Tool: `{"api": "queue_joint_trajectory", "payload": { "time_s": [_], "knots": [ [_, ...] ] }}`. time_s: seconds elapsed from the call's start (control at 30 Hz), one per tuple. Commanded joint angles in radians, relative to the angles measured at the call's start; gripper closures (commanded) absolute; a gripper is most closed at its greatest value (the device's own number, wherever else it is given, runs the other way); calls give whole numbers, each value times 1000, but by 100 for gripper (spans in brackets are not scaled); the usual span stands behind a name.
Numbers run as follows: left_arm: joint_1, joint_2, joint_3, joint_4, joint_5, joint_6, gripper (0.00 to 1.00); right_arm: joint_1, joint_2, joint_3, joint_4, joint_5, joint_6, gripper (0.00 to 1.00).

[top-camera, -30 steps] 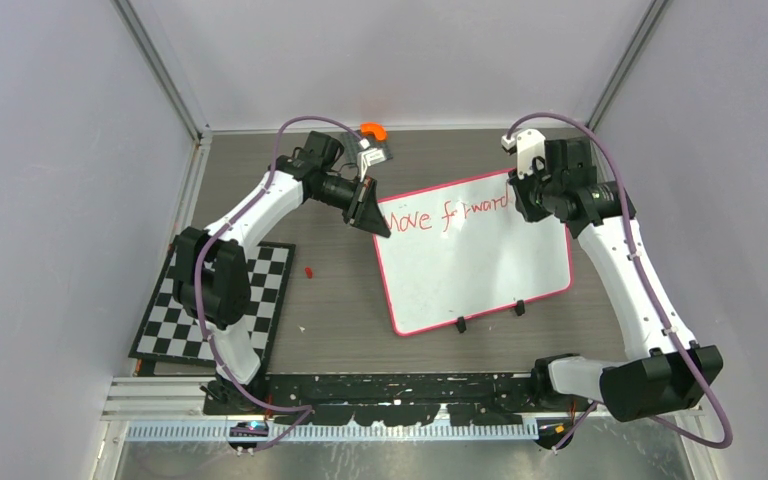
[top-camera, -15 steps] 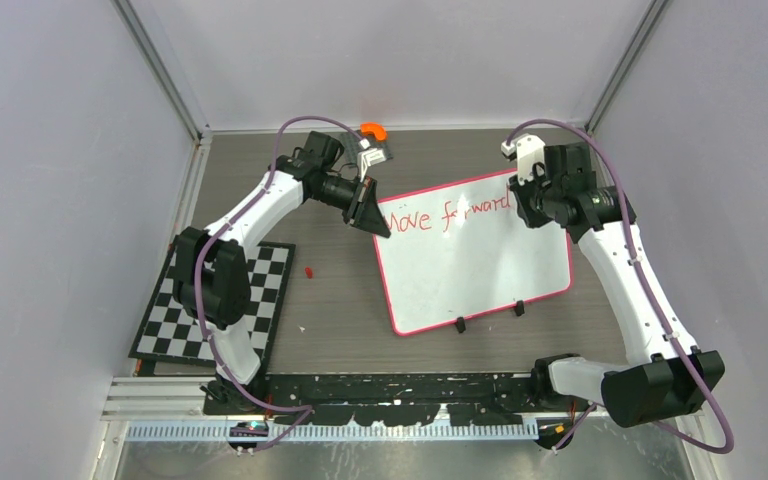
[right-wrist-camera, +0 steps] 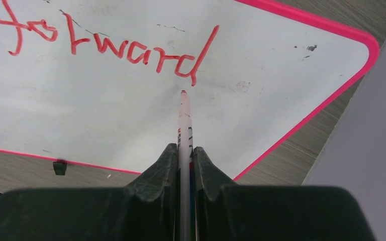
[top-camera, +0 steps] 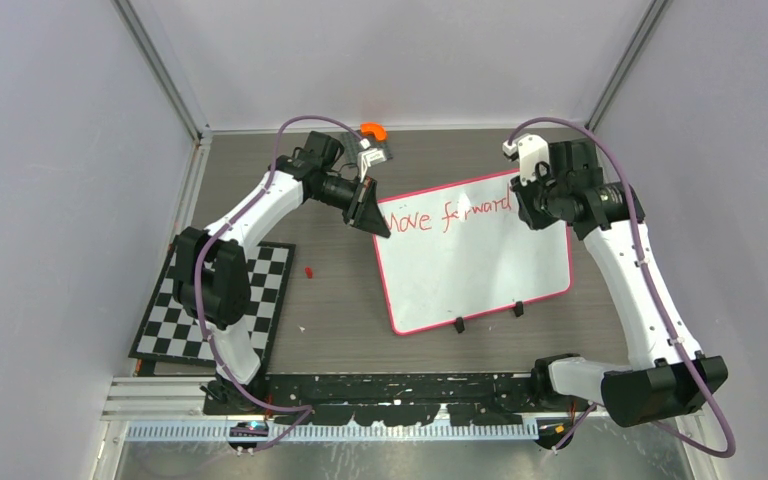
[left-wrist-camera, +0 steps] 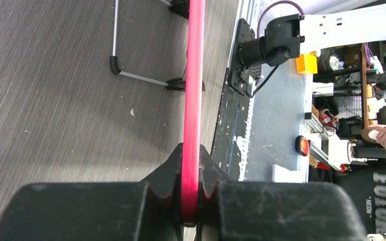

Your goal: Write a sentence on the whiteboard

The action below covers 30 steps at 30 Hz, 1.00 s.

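Two words of the sentence (top-camera: pixel 450 213), "Move forward", sit in red along the far edge of the whiteboard (top-camera: pixel 480 275); line 2 isn't begun. The board stands skewed, propped up above the bench (top-camera: pixel 340 300), so the writing runs left to right and slants away toward the right.

Right fingers (right-wrist-camera: pixel 183 153) are clenched on the marker (right-wrist-camera: pixel 183 118), which points straight out of them at the board. Its tip is just below the tail of the "d", at the right end of line 1. Whether the tip touches the surface or hangs just off it I can't tell.

Left fingers (left-wrist-camera: pixel 191 160) are clamped on the pink rim at the board's far-left corner, beside the "M", pinning it.

Judgement: the next stroke starts under "Move", so the tip has to go left and toward the near edge. The right arm is the only one w/ the pen and it has bare white all the way across. The blank runs down to the near rim, where two black clips (top-camera: pixel 460 324) stand. Risks: crowding the left fingers at line start, or running off the right rim.
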Motion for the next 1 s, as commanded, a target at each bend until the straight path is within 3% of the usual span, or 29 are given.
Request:
{"api": "queue_joint_trajectory", "payload": {
  "time_s": [0.0,0.23,0.33,0.6,0.97],
  "knots": [
    [-13,14,19,23,-28,-20,100,-3,-10,84,-68,-64,-14,100],
    [-13,11,24,35,-51,-31,100,4,-18,133,-148,-236,-13,100],
    [-12,5,26,35,-57,-39,95,12,-16,125,-157,-335,2,100],
    [-3,-41,-6,44,-57,-43,61,60,-39,19,-91,-461,50,100],
    [1,-81,-78,69,-52,-62,62,442,-179,-278,181,-295,148,100]
  ]
}}
